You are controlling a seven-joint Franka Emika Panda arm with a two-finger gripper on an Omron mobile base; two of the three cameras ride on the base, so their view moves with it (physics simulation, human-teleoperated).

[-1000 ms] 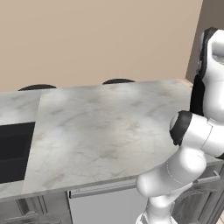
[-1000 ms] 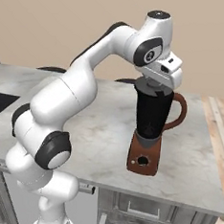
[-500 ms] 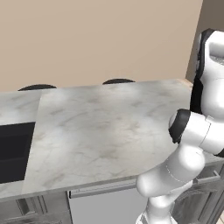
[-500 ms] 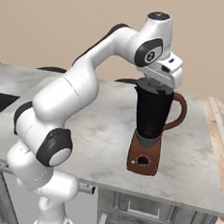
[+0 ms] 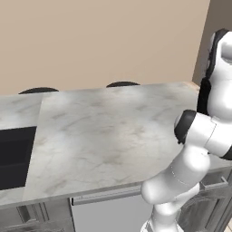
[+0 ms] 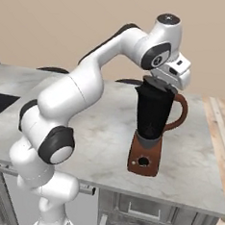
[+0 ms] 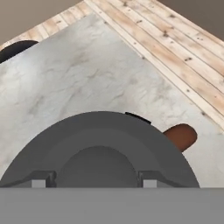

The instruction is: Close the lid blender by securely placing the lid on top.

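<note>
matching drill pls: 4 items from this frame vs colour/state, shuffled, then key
Items:
1. lid
2. blender base
3. counter
4. floor

Traits:
A. pale wooden planks
B. rust-brown, with dark round dial
C. grey-white marble
D. dark grey disc, between the fingers, over the jar

Pairs: 1-D, 2-B, 3-C, 4-A

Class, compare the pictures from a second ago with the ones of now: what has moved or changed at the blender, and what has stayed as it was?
The arm has visibly moved. The gripper still sits at the top of the blender jar with the lid between its fingertips, but further to the right than before. The blender itself stays upright in the same spot on the marble counter, and the base has not driven.
</note>
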